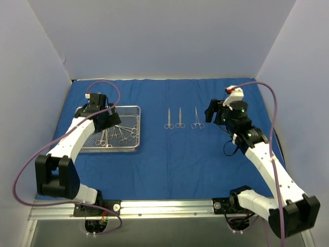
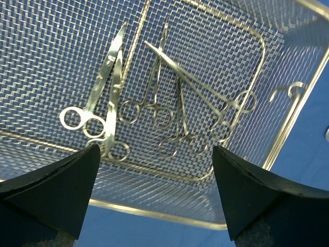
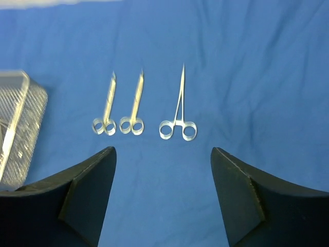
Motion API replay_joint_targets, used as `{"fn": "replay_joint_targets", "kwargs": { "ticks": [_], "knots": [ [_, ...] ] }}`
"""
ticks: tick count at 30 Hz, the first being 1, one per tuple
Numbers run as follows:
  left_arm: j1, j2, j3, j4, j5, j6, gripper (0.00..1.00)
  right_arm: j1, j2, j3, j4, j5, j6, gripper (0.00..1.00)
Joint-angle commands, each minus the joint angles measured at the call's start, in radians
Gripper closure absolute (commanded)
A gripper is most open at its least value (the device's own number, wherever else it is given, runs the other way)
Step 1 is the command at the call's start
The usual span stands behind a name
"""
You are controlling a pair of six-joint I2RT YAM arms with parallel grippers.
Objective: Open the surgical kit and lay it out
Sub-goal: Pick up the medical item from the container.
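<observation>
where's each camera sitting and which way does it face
top external: above and behind the arms, looking down on the blue cloth, mesh tray and three laid-out instruments; both arms show, left tool over the tray.
left wrist: on the left arm, looking down at the instruments inside the tray; left tool at bottom.
right wrist: on the right arm, facing the three on the cloth; right tool at bottom.
shared: top external and right wrist both show the three and tray.

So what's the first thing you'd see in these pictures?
The big blue cloth spread under everything stands out first. On its middle lie three shiny scissor-like tools in a neat row, and to the left sits a wire-mesh tray with more tools piled inside.
</observation>
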Motion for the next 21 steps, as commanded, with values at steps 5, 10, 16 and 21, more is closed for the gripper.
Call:
{"fn": "replay_joint_targets", "kwargs": {
  "ticks": [5, 10, 16, 21],
  "knots": [
    [-0.016, 0.123, 0.114, 0.005, -0.045, -0.280, 0.10, 0.004, -0.240, -0.179, 0.222, 0.050, -0.028, 0.22],
    [-0.090, 0.231, 0.198, -0.047, -0.158, -0.420, 0.26, 0.004, -0.247, -0.209, 0.230, 0.039, -0.031, 0.21],
    [-0.119, 0.343, 0.293, -0.093, -0.214, -0.538, 0.37, 0.004, -0.244, -0.227, 0.239, 0.031, -0.025, 0.21],
    [-0.145, 0.427, 0.356, -0.133, -0.212, -0.609, 0.43, 0.004, -0.247, -0.233, 0.241, 0.031, -0.023, 0.22]
  ]
}}
